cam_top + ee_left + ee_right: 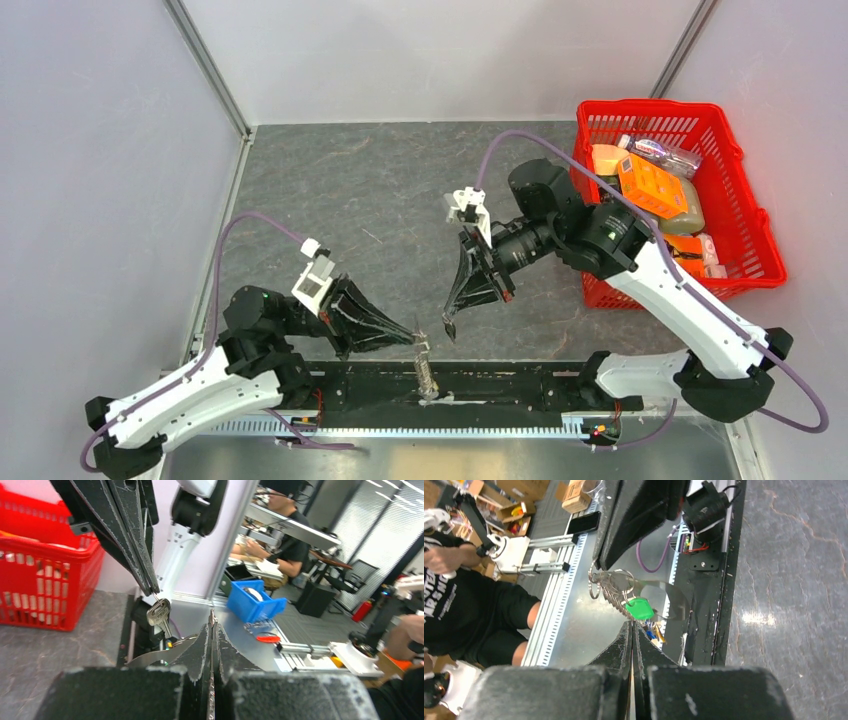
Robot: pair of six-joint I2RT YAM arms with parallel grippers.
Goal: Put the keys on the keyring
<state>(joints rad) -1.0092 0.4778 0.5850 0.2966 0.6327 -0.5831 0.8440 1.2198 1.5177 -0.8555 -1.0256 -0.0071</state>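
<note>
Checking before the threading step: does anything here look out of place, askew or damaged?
Nothing stands out. The left gripper holds the keyring in the air, its green tag dangling; the right gripper pinches a key; the red basket sits upright.

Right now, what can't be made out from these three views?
Left wrist view: the left hand itself hides the keyring it grips.
Right wrist view: the right hand itself hides its key.
Top view: the key is too small and dark to make out in detail.
</note>
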